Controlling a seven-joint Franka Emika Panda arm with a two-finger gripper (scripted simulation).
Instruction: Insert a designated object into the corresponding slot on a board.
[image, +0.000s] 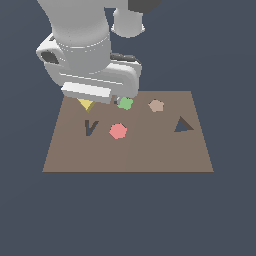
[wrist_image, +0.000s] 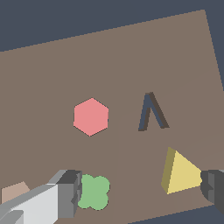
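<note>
The yellow triangular block (image: 86, 104) lies on the brown board (image: 150, 155) near its far edge, toward the exterior view's left, half hidden under my hand. My gripper (image: 99, 100) hovers over it, open. In the wrist view the yellow block (wrist_image: 179, 173) lies between my two fingers (wrist_image: 70, 192), close to one of them and apart from the other; my gripper (wrist_image: 142, 190) holds nothing. The dark triangle slot (image: 183, 125) is on the board toward the exterior view's right, well away from the block, and out of the wrist view.
A green clover piece (image: 125, 103) (wrist_image: 94, 192) lies right beside my other finger. A red hexagon (image: 118, 131) (wrist_image: 90, 116), a tan pentagon (image: 156, 105) and a dark V-shaped cut-out (image: 90, 128) (wrist_image: 152, 113) are also on the board.
</note>
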